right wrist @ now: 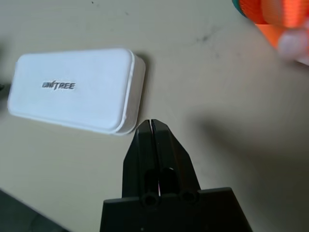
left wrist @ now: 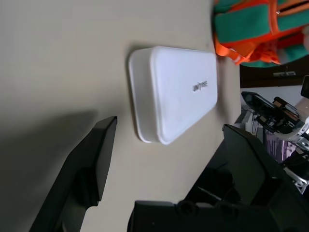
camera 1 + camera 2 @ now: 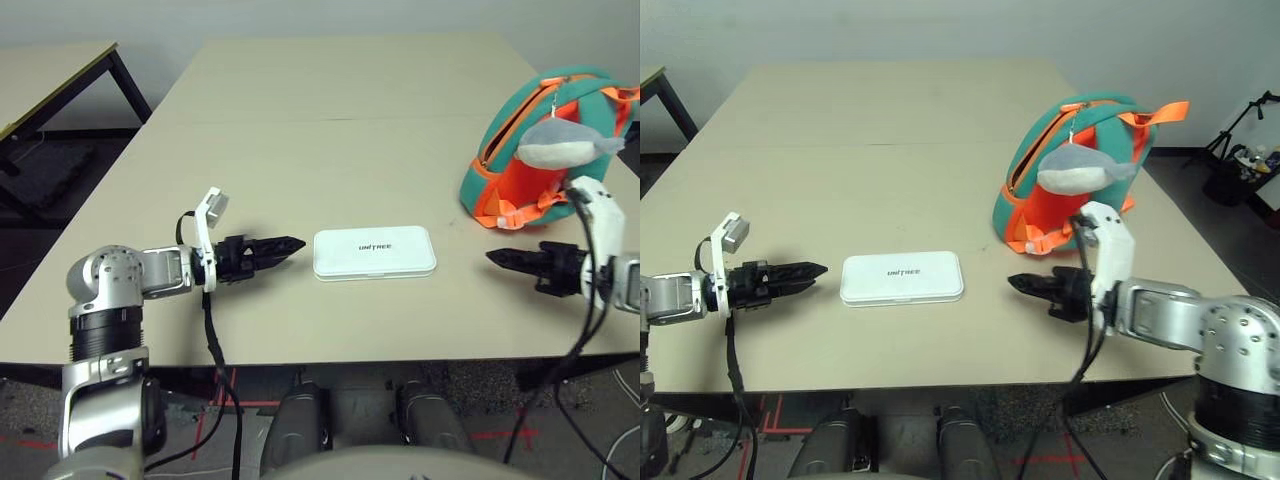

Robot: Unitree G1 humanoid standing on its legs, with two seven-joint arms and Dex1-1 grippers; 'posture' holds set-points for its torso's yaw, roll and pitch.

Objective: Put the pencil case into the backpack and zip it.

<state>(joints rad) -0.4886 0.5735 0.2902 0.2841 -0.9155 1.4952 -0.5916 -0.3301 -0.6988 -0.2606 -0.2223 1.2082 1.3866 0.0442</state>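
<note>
Between grippers, flat white pencil case, seemingly closed

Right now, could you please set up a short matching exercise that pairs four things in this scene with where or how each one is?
Things:
1. pencil case
2. backpack
3. left gripper
4. right gripper

States:
A. fingers pressed together, holding nothing
B. lying flat on the table between the two grippers
C. fingers apart, holding nothing
D. standing on the robot's right side of the table, a plush dolphin hanging on it

Pairs: 1-B, 2-D, 3-C, 4-A
</note>
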